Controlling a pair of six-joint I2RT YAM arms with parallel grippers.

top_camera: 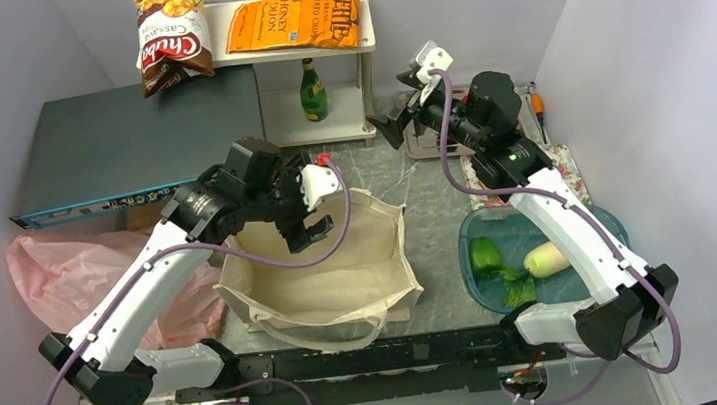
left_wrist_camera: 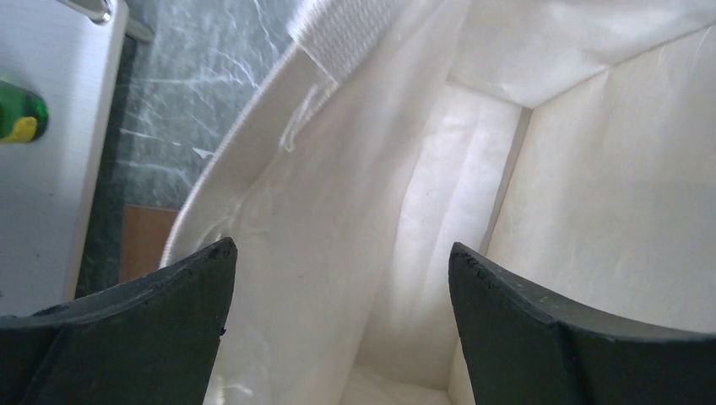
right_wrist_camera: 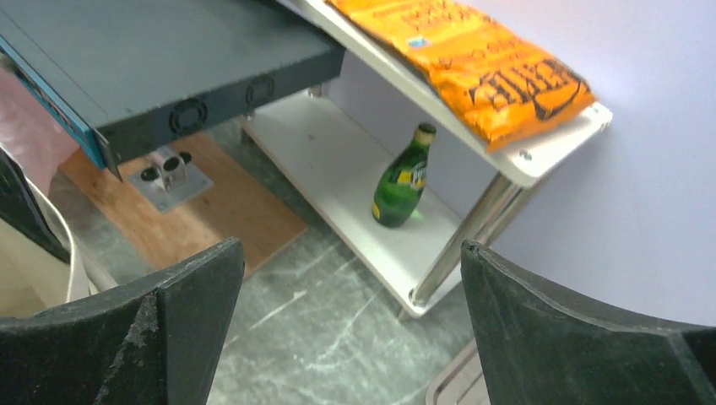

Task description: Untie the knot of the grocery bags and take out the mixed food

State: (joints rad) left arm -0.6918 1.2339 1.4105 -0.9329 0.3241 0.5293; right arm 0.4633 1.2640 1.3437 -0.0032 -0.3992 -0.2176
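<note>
**Left hand** (top_camera: 303,230): fingers spread, holding nothing, poised over the open mouth of the tote (top_camera: 342,275), toward its far side. Its wrist view looks down the pale inner walls and takes in a webbing handle sewn at the rim.

**Right hand** (top_camera: 399,106): fingers spread, holding nothing, raised over the far side of the tabletop (top_camera: 430,205), just right of the shelf (top_camera: 362,36).

**Tote:** beige canvas, upright and open at centre, one handle draped over its near edge.

**Pink bag** (top_camera: 65,269): thin plastic, crumpled at the left edge of the tabletop, beside the tote and partly under the left arm. The knot cannot be made out.

**Brown bag** (top_camera: 170,26): chips, propped at the far end of the grey box (top_camera: 127,146), left of the shelf.

**Orange bag** (top_camera: 293,23): chips, lying flat on the shelf's top board.

**Bottle** (top_camera: 312,92): green with a yellow label, upright on the shelf's lower board (clearest from the right wrist).

**Tub** (top_camera: 496,226): blue, on the right of the tabletop toward the near side, partly under the right arm. It holds the pepper (top_camera: 484,253) at left, the greens (top_camera: 517,288) nearer and the radish (top_camera: 546,259) to the right, all close together.

**Board** (right_wrist_camera: 211,202): brown wood, flat on the tabletop below the grey box's overhang.
</note>
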